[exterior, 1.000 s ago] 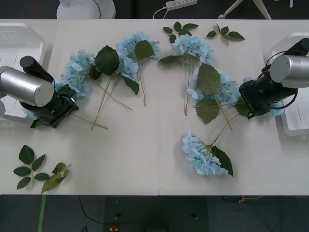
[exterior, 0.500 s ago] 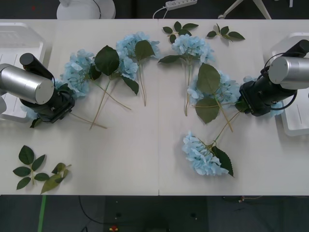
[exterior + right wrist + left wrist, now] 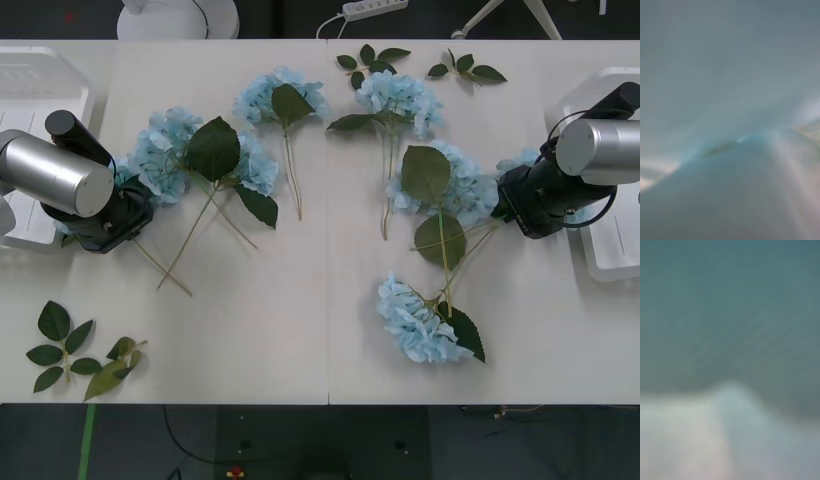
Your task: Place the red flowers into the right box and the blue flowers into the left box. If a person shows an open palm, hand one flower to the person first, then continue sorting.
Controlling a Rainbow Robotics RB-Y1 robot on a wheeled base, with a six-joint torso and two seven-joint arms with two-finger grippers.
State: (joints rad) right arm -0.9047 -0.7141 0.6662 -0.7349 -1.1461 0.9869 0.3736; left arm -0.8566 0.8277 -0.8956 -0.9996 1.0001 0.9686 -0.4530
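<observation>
Both arms are reaching low over the bench (image 3: 300, 340) from opposite sides of the frame. The left claw (image 3: 112, 222) is sitting at the left edge, pressed against a blue flower head (image 3: 160, 155), with the left box (image 3: 40, 80) just behind it in the upper left corner. The right claw (image 3: 527, 205) is working at the right edge, nosing into another blue head (image 3: 455, 185), while the right box (image 3: 605, 255) is lying just beyond it. Whether either claw is spread or pinching cannot be told, since the arm bodies are hiding the fingers and the wrist views are giving only a pale blue-grey smear.

The blue flowers are lying scattered across the upper middle of the frame, with one more head (image 3: 415, 325) lower centre; no red blooms are appearing. Loose leaf sprigs (image 3: 75, 350) are resting at lower left.

To do this step well, each claw should probably be closing on a stalk rather than the fluffy bloom, lifting clear of tangled neighbouring stems, and every blue stem should be heading for the left box.
</observation>
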